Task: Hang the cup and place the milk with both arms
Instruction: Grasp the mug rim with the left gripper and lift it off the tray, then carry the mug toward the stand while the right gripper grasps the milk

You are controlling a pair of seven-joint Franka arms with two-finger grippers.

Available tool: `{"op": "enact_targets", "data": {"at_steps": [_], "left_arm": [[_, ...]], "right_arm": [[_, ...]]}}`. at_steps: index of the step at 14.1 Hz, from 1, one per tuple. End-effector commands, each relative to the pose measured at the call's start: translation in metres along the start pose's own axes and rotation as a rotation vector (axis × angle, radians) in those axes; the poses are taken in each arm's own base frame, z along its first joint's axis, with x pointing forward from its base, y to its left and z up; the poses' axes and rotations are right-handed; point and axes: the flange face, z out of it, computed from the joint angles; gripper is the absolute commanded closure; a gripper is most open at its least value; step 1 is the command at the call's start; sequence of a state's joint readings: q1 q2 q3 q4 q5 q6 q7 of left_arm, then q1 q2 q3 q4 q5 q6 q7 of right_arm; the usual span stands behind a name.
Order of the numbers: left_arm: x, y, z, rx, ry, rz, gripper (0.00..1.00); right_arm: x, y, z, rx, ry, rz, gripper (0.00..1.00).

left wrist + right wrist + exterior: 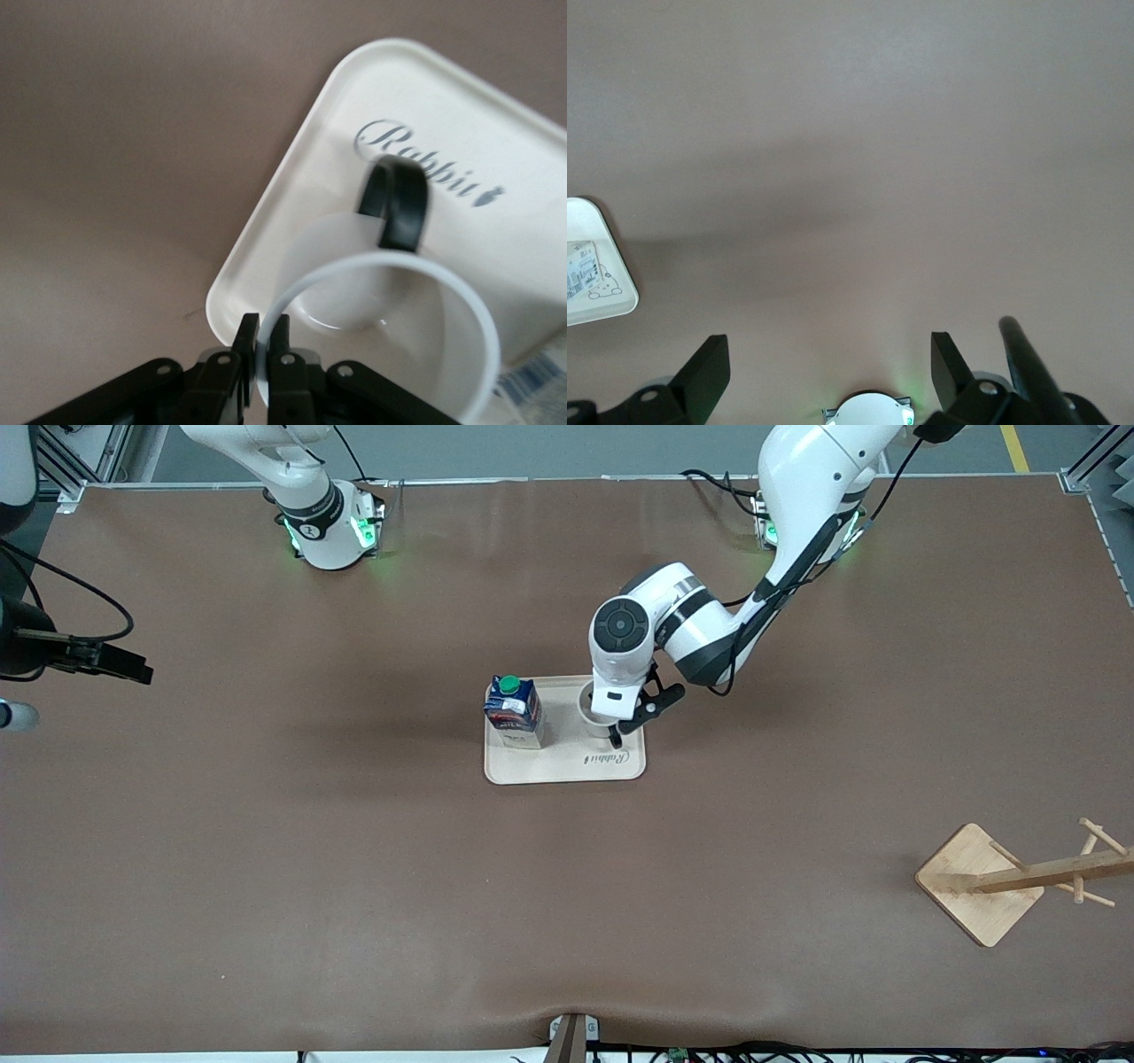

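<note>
A cream tray (567,766) sits mid-table (266,824); a wooden peg rack (1010,879) lies toward the left arm's end.

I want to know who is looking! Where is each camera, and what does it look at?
Front view: high across the table, facing both arms' bases; shows the tray, milk and rack.
Left wrist view: on the left arm, looking down at the cup; left gripper fingers pinch its rim.
Right wrist view: on the waiting right arm, over bare table; right gripper fingers open.
All three views share the tray.
</note>
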State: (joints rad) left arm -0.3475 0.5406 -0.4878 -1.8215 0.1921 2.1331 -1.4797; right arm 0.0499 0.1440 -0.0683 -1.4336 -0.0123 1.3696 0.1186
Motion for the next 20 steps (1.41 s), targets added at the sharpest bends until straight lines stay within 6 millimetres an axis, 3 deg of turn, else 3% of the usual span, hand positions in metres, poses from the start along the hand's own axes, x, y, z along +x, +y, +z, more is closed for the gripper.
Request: {"op": "enact_targets", "data": {"at_steps": [1,4,6,9,12,16,20], "left_arm": [[0.002,-0.009,-0.042,-0.023,0.064,-0.008,1.00],[0.007,-0.022,-0.121,-0.004,0.120,0.027,1.00],[0.046,-0.045,-0.176,0.015,0.137,0.073,1.00],[0.101,-0.090,-0.231,0.013,0.164,0.143,1.00],[0.154,-0.147,-0.268,0.026,0.172,0.233,1.00],[0.223,-0.232,-0.304,-0.005,0.156,0.289,1.00],[0.291,-0.324,-0.314,0.010,0.152,0.439,1.00]], "right_arm": [[0.003,-0.031,0.004,0.010,0.008,-0.045,0.00],[0.010,-0.063,0.016,0.085,-0.005,-0.068,0.00],[0.011,-0.089,0.024,0.101,-0.014,-0.019,0.00],[0.005,-0.145,0.035,0.108,-0.022,0.011,0.00],[-0.006,-0.217,0.052,0.099,0.001,0.011,0.00],[-0.024,-0.295,0.097,0.055,-0.023,0.040,0.00],[-0.037,-0.338,0.141,0.074,0.020,0.074,0.00]]}}
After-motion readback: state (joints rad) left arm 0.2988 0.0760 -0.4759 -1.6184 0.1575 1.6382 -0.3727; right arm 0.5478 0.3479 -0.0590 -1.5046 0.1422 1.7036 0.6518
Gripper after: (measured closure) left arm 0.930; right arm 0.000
